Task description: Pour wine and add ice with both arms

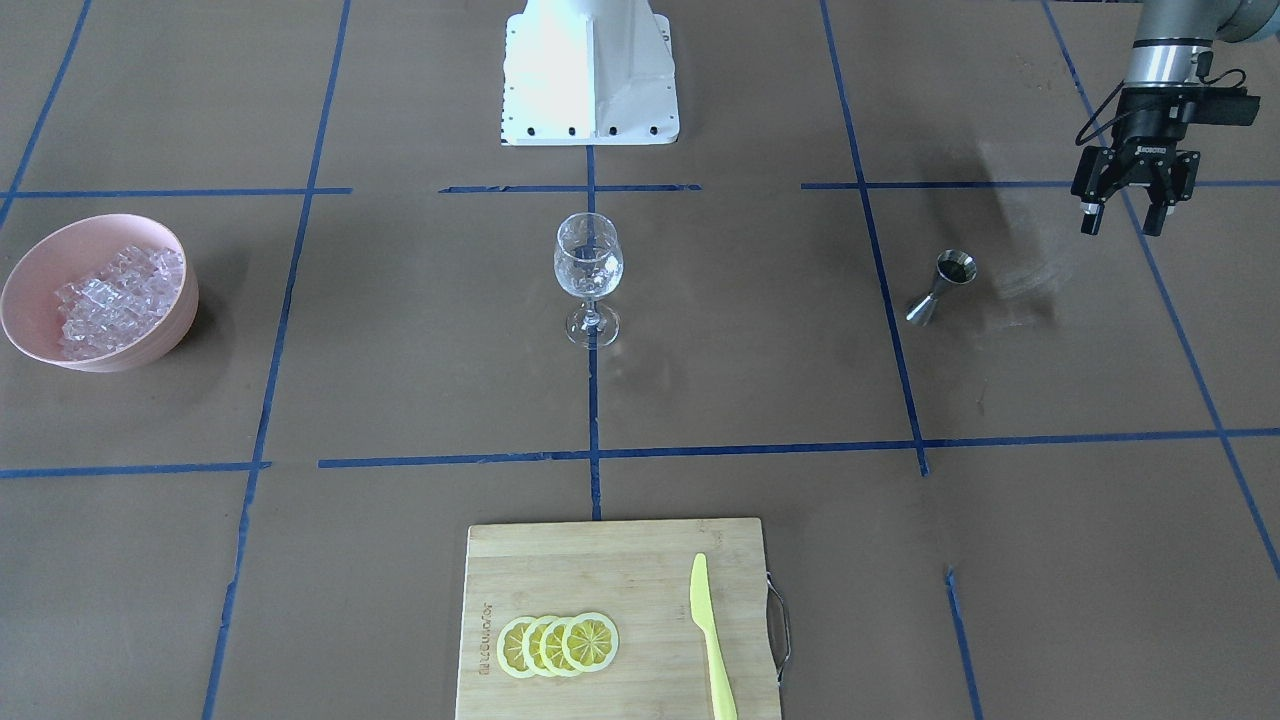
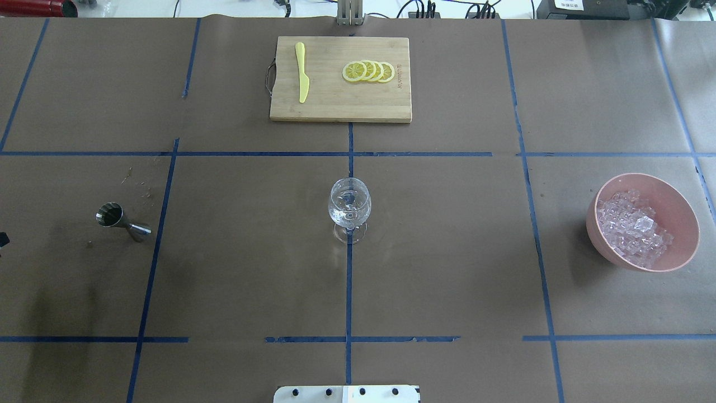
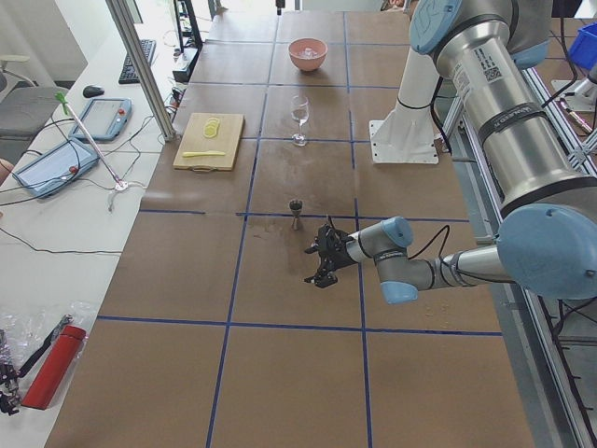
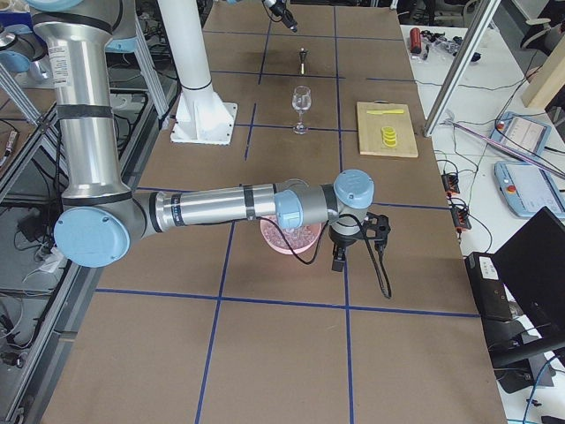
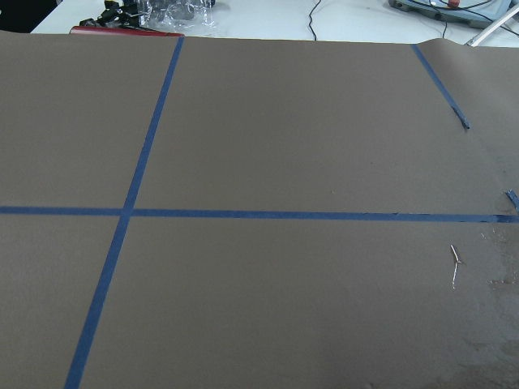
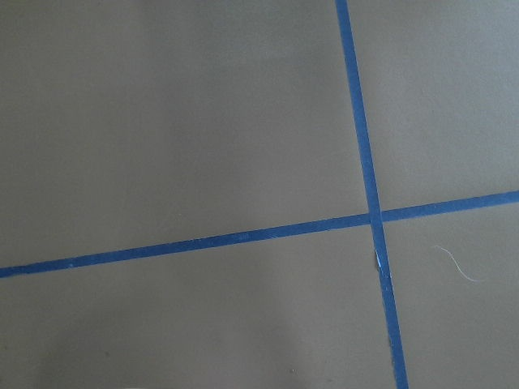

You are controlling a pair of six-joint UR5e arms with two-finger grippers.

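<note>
An upright clear wine glass (image 1: pixel 588 268) (image 2: pixel 349 206) stands mid-table. The ice (image 1: pixel 118 295) (image 2: pixel 632 226) is heaped in a pink bowl (image 1: pixel 30 300) (image 2: pixel 677 249) at the table's right end. A steel jigger (image 1: pixel 940 285) (image 2: pixel 120 219) stands towards the left end; its cup looks dark and I cannot tell whether it holds wine. My left gripper (image 1: pixel 1122 228) (image 3: pixel 317 266) hangs open and empty above the table, outboard of the jigger. My right gripper (image 4: pixel 339 258) hovers just beside the bowl; it is open. Both wrist views show mostly bare paper and tape.
A bamboo cutting board (image 1: pixel 620 560) (image 2: pixel 335 109) at the table's far edge carries several lemon slices (image 1: pixel 558 645) and a yellow knife (image 1: pixel 710 640). The white pedestal (image 1: pixel 590 70) stands in front of the glass. Blue tape lines grid the brown paper cover.
</note>
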